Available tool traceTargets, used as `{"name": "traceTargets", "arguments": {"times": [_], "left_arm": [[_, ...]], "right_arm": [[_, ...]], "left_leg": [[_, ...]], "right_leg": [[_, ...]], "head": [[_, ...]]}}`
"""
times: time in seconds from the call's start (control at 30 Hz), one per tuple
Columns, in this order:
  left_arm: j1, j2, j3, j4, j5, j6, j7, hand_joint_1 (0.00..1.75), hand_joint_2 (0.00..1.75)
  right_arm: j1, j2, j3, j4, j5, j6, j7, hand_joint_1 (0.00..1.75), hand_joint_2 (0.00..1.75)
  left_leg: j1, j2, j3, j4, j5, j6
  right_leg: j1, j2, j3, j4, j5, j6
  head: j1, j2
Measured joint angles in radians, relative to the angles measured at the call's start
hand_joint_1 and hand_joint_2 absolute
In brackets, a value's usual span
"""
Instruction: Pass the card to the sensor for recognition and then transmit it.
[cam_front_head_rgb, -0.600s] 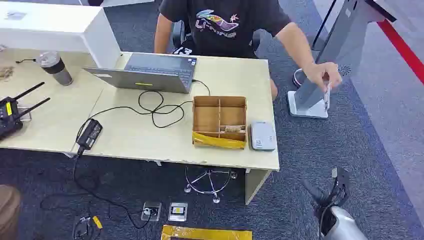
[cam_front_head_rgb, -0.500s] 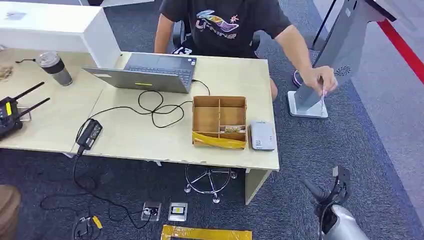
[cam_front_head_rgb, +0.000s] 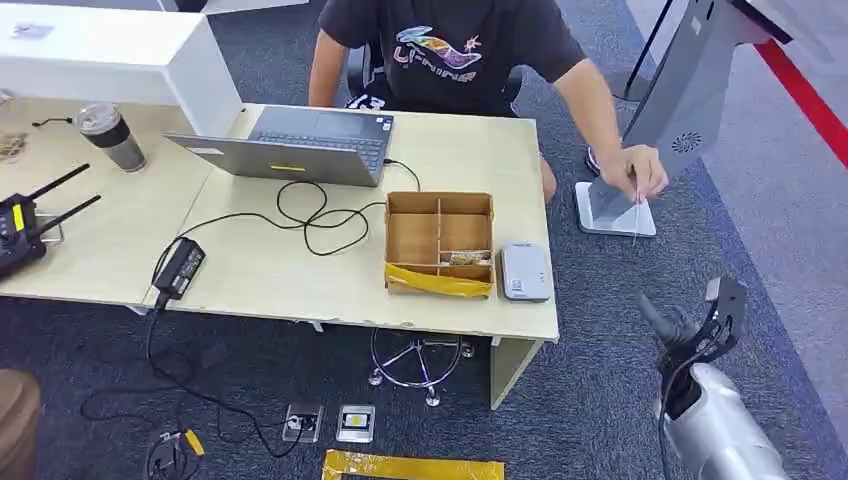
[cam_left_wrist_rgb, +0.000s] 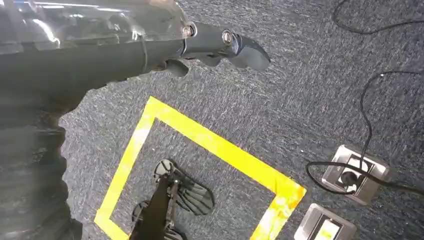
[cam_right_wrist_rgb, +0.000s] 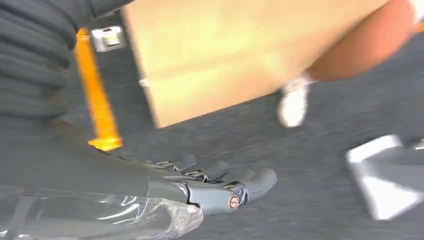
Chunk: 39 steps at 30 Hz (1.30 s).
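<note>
Hanging edge-on, long axis vertical, from a person's hand past the table's right edge: the card. Reaching beneath it with fingers spread, empty: right hand. Dangling farther off, empty, over carpet: left hand.

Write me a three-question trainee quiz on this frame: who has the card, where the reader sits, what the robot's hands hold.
1. True or false: the right hand grips the card.
2. The grey reader lies on the table, on which side of the cardboard box: A the laptop side, B the person's hand side?
3. What does the left hand hold?

Key: 1 false, the person's hand holds it; 2 B; 3 nothing, it hangs over the carpet.
</note>
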Motion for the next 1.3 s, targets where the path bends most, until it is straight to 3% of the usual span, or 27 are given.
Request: {"name": "traceTargets", "arguments": {"times": [0.23, 0.37, 0.83, 0.93, 1.07, 1.3], "left_arm": [[-0.005, -0.001, 0.0, 0.0, -0.01, 0.0, 0.0, 0.0, 1.75], [-0.008, -0.003, 0.0, 0.0, -0.024, -0.003, -0.001, 0.0, 1.75], [-0.037, -0.015, 0.0, 0.0, -0.084, -0.031, -0.004, 0.0, 1.75], [-0.041, -0.017, 0.0, 0.0, -0.094, -0.031, -0.004, 0.0, 1.75], [-0.044, -0.021, 0.0, 0.0, -0.096, -0.029, -0.004, 0.0, 1.75], [-0.045, -0.025, 0.0, 0.0, -0.077, -0.029, -0.004, 0.0, 1.75]], "right_arm": [[-0.066, -0.008, -0.023, -0.093, 0.134, -0.053, -0.091, 0.0, 1.75], [-0.07, -0.005, -0.028, -0.261, 0.471, -0.165, -0.061, 0.0, 1.75], [-0.004, 0.063, -0.027, -0.766, 1.289, -0.327, -0.036, 0.0, 1.75], [0.044, 0.107, -0.027, -0.869, 1.463, -0.339, -0.08, 0.0, 1.75], [0.091, 0.164, -0.022, -0.956, 1.527, -0.34, -0.101, 0.0, 1.75], [0.101, 0.218, 0.021, -0.953, 1.532, -0.338, -0.083, 0.0, 1.75]], "left_leg": [[0.0, 0.0, 0.0, 0.0, 0.0, 0.0], [0.0, -0.001, 0.0, 0.0, 0.0, 0.0], [0.0, -0.002, 0.0, 0.0, 0.0, 0.0], [0.001, -0.001, 0.0, 0.0, 0.0, 0.0], [0.001, -0.001, 0.0, 0.0, 0.0, -0.001], [0.001, -0.001, 0.0, 0.0, 0.0, 0.0]], "right_leg": [[0.0, 0.0, 0.0, 0.0, 0.0, 0.0], [0.0, 0.0, 0.0, 0.001, 0.0, 0.0], [0.0, -0.002, 0.0, 0.001, 0.0, 0.0], [0.001, -0.001, 0.0, 0.001, 0.0, 0.0], [0.001, 0.0, 0.0, 0.001, 0.0, -0.001], [0.001, 0.0, 0.0, 0.001, 0.0, 0.0]], "head": [[0.0, 0.0], [0.0, 0.0], [0.0, 0.0], [0.0, 0.0], [0.0, 0.0], [0.0, 0.0]]}}
